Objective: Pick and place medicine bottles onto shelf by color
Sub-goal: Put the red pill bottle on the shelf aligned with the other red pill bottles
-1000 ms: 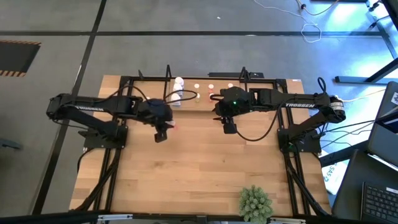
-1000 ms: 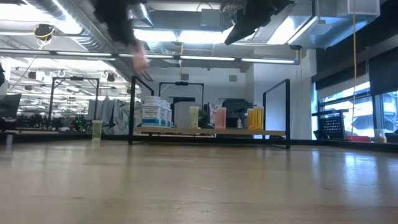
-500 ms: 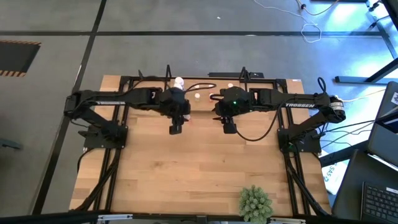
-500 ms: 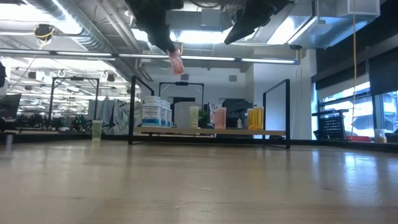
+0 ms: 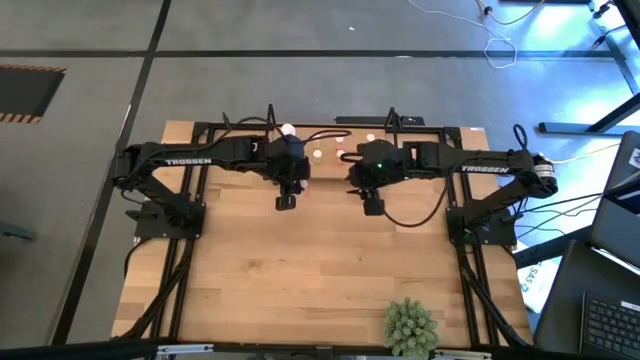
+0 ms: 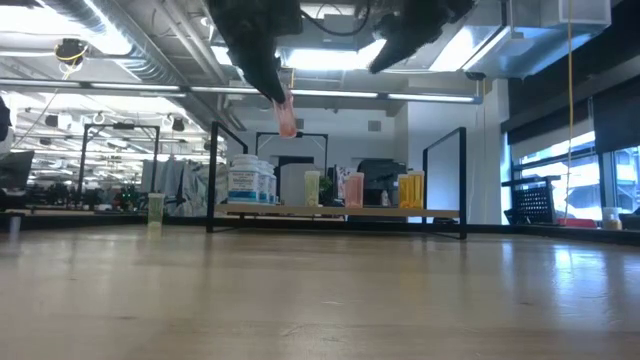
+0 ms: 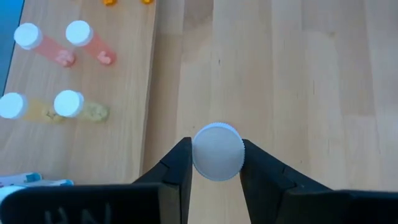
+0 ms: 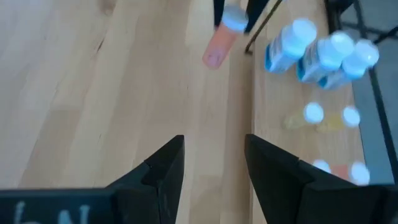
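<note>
Your left pincer (image 7: pixel 216 165) is pinching a pink bottle (image 6: pixel 286 117) by its white cap (image 7: pixel 217 151), high above the counter (image 6: pixel 320 290) (just before the shelf). Your right pincer (image 8: pixel 214 163) hangs beside it, spread and empty. Farther back, the shelf (image 6: pixel 443 212) carries white, cream, pink and orange bottles in a row.

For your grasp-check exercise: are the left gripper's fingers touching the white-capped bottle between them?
Touching. In the left wrist view the left gripper has both fingers pressed against the white cap of the pink bottle, with no gap on either side.
</note>
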### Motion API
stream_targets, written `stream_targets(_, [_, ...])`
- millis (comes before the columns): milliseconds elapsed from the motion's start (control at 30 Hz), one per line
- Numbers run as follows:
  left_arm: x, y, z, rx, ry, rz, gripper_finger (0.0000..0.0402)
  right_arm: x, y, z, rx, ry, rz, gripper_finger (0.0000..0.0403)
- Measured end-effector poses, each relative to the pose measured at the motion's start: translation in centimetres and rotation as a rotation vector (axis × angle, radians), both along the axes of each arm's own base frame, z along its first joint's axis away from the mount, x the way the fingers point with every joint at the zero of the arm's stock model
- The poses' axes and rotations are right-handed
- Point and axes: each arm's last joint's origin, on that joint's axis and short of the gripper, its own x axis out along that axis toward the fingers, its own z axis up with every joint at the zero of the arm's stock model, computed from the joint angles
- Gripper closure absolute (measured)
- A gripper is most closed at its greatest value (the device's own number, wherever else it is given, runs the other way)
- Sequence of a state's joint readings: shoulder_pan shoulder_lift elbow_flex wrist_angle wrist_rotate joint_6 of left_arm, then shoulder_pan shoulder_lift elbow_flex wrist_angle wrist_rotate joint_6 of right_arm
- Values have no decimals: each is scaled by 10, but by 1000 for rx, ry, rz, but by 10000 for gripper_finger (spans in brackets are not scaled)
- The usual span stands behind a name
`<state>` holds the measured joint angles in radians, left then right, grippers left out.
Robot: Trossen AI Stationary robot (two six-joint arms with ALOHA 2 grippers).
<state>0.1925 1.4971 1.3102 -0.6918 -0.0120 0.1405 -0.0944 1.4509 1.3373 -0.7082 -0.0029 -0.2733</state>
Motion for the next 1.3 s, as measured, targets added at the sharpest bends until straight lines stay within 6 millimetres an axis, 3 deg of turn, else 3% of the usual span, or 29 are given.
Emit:
stream_targets(100, [0,1,0,1,-5,3,307,-12,1,6,24,13,10,232])
stream_targets(300, [4,5,5,42,-64,-16,307,-47,-2,18,124,-143,83,232])
stream_targets(500, [10,14,17,82,-139,-26,307,-82,-4,6,129,-312,-12,232])
stream_targets(800, [56,35,39,143,-32,-98,307,-99,-1,-10,152,-384,-32,232])
stream_targets(967, [86,46,29,176,41,-162,307,-100,0,-9,147,-386,-28,232])
stream_targets(1300, [113,83,-32,130,120,-203,307,-114,2,-6,151,-366,-30,232])
